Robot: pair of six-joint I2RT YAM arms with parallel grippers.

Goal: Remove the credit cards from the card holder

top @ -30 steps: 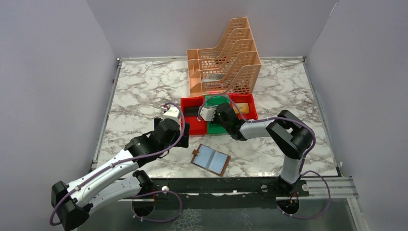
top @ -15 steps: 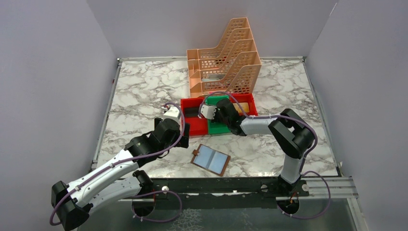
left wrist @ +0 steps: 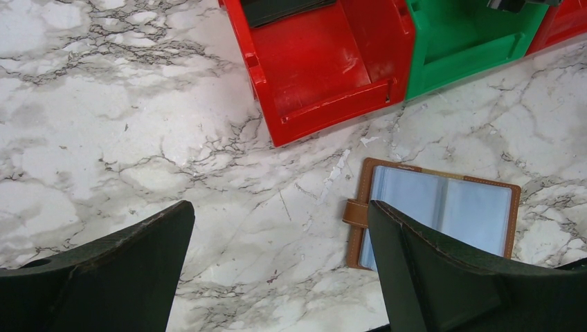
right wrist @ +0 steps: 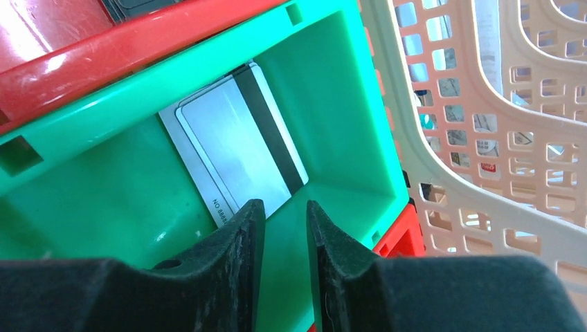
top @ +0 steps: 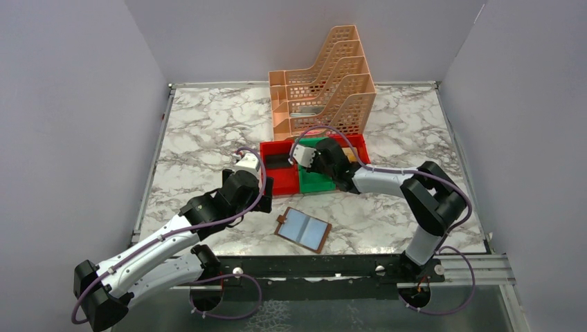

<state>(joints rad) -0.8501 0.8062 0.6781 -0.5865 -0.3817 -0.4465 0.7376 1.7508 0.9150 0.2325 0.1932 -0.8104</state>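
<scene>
The brown card holder [top: 303, 229] lies open on the marble, grey-blue pockets up, its snap tab [left wrist: 355, 213] pointing left. My left gripper [left wrist: 280, 207] hovers open just left of it, the right finger overlapping the holder's [left wrist: 450, 204] near corner in the wrist view. A silvery credit card [right wrist: 235, 138] with a black stripe lies flat in the green bin [right wrist: 332, 83], seemingly on top of a second one. My right gripper [right wrist: 284, 204] hangs over that bin [top: 315, 181], jaws slightly parted with nothing between them.
A red bin [left wrist: 311, 69] adjoins the green one on the left, a dark flat item at its far end. Another red bin [top: 358, 146] sits on the right. The peach mesh file rack [top: 322, 83] stands directly behind the bins.
The right jaws have parted from shut, and the right gripper has risen slightly over the green bin. Left arm and card holder are unchanged.
</scene>
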